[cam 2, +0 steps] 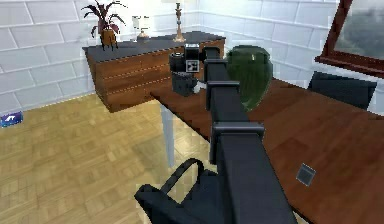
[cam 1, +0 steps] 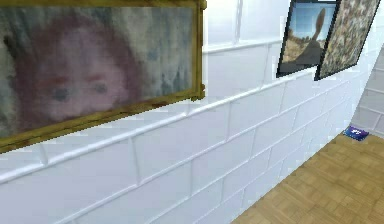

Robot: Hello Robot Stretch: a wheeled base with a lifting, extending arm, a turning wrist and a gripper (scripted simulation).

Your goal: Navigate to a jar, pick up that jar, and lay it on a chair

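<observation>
Forward view, wall (cam 1: 230,130): white brick, close up, running off toward the right.
Forward view, painting (cam 1: 95,65): gold-framed, hung at the wall's upper left.
Forward view, dark-framed pictures (cam 1: 305,35): two, hung side by side at the upper right.
Forward view, floor (cam 1: 330,190): wood parquet at the lower right, with a small blue thing (cam 1: 352,132) lying near the foot of the wall.
Arm side view, surface (cam 2: 320,130): brown wooden desk, one corner pointing left.
Arm side view, jar (cam 2: 248,72): dark green, rounded, upright on the surface near its far edge, just right of the arm's far end.
Arm side view, arm (cam 2: 235,150): dark bar rising from the bottom edge across the surface.
Arm side view, hand (cam 2: 183,84): dark body by the surface's far-left corner, left of the jar; cannot tell whether spread or pressed together, nor whether holding anything.
Arm side view, grey square (cam 2: 306,175): flat on the surface toward its near end, well apart from the jar.
Arm side view, black chair (cam 2: 180,200): at the surface's near edge.
Arm side view, second chair (cam 2: 340,88): black, at the far edge on the right.
Arm side view, sideboard (cam 2: 130,70): wooden, against the back wall, carrying a potted plant (cam 2: 105,22) and a candlestick (cam 2: 178,20).
</observation>
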